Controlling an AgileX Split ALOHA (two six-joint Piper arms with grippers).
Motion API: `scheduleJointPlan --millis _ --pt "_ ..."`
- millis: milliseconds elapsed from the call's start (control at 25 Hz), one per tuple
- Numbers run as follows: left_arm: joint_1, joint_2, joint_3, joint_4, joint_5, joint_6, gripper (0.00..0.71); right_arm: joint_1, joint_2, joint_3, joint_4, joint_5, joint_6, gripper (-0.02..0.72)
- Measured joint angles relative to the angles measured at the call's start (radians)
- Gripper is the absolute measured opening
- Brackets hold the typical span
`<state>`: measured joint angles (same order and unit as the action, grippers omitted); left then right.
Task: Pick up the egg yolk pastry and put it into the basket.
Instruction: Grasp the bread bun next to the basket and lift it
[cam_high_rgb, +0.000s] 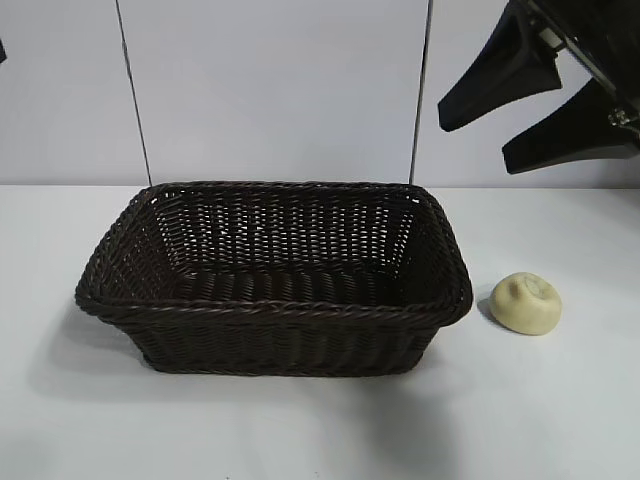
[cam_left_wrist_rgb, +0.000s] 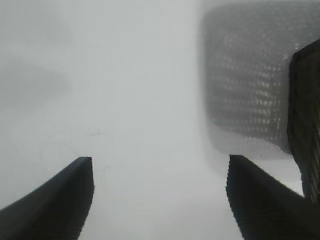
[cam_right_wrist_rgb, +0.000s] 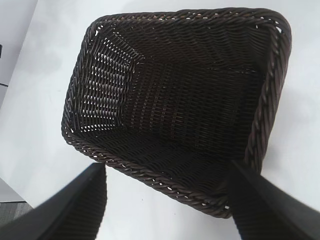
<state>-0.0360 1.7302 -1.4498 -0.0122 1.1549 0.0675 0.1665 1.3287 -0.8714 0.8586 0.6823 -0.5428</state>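
White tabletop (cam_high_rgb: 300, 430), pale panelled wall (cam_high_rgb: 270, 90), right gripper (cam_high_rgb: 535, 115) wide, left gripper (cam_left_wrist_rgb: 160, 200) wide.

Right gripper (cam_high_rgb: 475, 135) hangs high, jaws apart; left gripper (cam_left_wrist_rgb: 160, 200) likewise gapes empty.

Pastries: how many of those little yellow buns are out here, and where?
1. The egg yolk pastry sits on the white table, just right of the basket, apart from it. The basket's inside looks bare in the right wrist view, so none seems hidden.
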Motion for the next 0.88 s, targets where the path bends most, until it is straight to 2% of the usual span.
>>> scheduleJointPlan --millis 240,440,600,880 --pt "0.0 -0.074 0.0 -0.003 0.068 -0.003 0.539 0.0 0.0 0.0 0.0 0.0 0.0 0.496" --pt "0.0 -0.22 0.028 -0.003 0.074 -0.005 0.539 0.0 0.0 0.0 -0.003 0.003 0.0 0.496" --pt "0.0 -0.389 0.134 -0.003 0.079 -0.006 0.539 0.0 0.0 0.0 -0.01 0.007 0.0 0.496" --pt "0.0 -0.727 0.422 -0.003 0.084 -0.006 0.539 0.0 0.0 0.0 -0.018 0.007 0.0 0.496"
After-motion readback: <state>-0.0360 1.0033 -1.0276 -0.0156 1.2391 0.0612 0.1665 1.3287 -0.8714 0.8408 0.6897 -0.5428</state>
